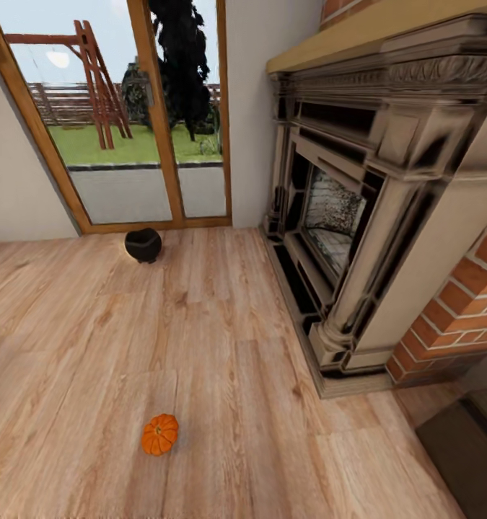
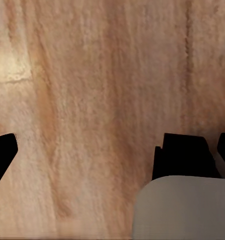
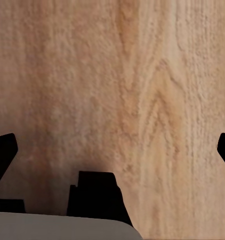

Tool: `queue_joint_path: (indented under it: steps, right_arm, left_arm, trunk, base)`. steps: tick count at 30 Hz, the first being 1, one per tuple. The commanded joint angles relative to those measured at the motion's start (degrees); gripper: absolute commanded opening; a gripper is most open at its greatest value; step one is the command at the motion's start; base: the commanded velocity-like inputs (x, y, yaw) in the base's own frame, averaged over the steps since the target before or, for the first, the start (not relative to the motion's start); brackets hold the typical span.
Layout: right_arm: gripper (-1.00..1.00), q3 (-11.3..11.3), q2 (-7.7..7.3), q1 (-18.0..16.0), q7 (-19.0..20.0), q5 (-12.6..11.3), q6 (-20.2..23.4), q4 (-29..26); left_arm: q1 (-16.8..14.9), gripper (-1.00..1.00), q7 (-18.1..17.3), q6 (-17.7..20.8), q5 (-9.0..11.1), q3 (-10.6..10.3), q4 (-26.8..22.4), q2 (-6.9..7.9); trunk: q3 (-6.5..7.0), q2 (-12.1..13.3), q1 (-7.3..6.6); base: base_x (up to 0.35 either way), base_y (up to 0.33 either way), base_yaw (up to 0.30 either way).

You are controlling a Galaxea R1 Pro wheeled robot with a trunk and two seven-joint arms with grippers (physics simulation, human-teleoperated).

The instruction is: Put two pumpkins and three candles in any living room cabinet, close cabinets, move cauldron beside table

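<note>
1. Where the head view looks down over the living room, one orange pumpkin (image 1: 160,434) lies on the wood floor (image 1: 221,346), low and left of centre, well clear of everything else.
2. Farther off, a black cauldron (image 1: 143,245) stands on the same floor just in front of the glass door (image 1: 128,122) — through the panes show grass, a wooden fence and a dark tree.
3. Along the right side rises the pale columned fireplace (image 1: 358,202) under a tan mantel, with red brick (image 1: 459,303) beside it; a dark mat (image 1: 467,447) sits at the lower right corner.
4. Pumpkin and cauldron are well apart, with bare planks between them.
5. The left gripper (image 2: 117,145) points at plain floorboards; its dark fingertips (image 2: 2,150) sit at opposite edges of the left wrist view, so the jaws are spread wide with nothing between them.
6. The right gripper (image 3: 112,147) likewise faces bare wood grain — its fingertips (image 3: 2,152) stand far apart, jaws spread and holding nothing.
</note>
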Motion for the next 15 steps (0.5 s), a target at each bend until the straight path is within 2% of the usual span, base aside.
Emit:
queue_joint_path:
  steps: [1,15]
  right_arm:
    - [1.00,0.00,0.00,0.00,0.00,0.03,0.00,0.00]
    - [1.00,0.00,-0.01,0.00,0.00,-0.09,0.24,-0.01]
  left_arm:
    - [0.00,1.00,0.02,0.00,0.00,0.00,0.00,0.01]
    - [0.01,1.00,0.02,0.00,0.02,-0.01,0.02,0.03]
  trunk:
    - [0.00,0.00,0.00]
    - [0.00,0.00,0.00]
  base:
    - [0.000,0.000,0.286]
    - [0.000,0.000,0.286]
